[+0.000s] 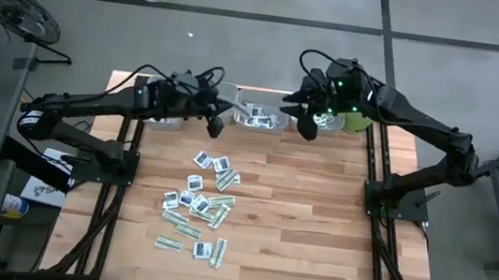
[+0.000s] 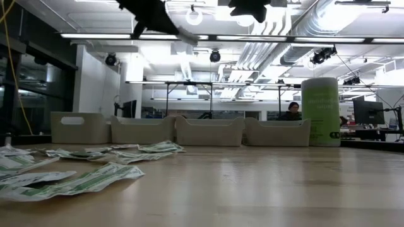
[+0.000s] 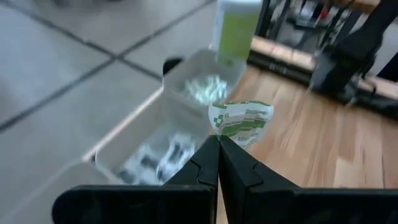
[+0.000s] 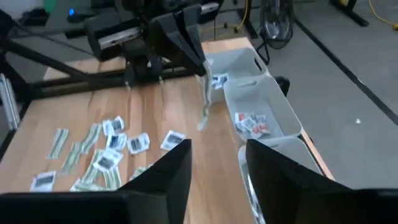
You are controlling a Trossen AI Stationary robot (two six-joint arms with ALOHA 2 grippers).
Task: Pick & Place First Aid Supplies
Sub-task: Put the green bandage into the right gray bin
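My left gripper [image 3: 217, 144] is shut on a narrow green-white sachet [image 3: 241, 121], high above the table near the grey trays at the far edge [image 1: 262, 115]. The same sachet hangs from it in the right wrist view [image 4: 204, 106]. My right gripper [image 4: 214, 163] stands open and holds nothing, up over the far right trays [image 1: 304, 118]. Many more first aid supplies [image 1: 200, 200] lie flat and scattered on the wooden table, both green-white strips and squarish white sachets with dark marks. One tray [image 4: 252, 121] holds white sachets, and another [image 3: 205, 87] holds green ones. My left gripper pinches the green-white sachet by one end [image 3: 220, 132], between its two fingertips. The fingers slant downward toward the trays at the far edge. The sachet is lifted clear of the table, and its free end [image 4: 203, 124] droops below the fingers.
A row of several grey trays [image 2: 208, 131] lines the far edge. A tall pale green tub with a white lid [image 2: 322, 112] stands at their right end. The near half of the table [image 1: 312, 251] is bare wood to the right of the sachet pile.
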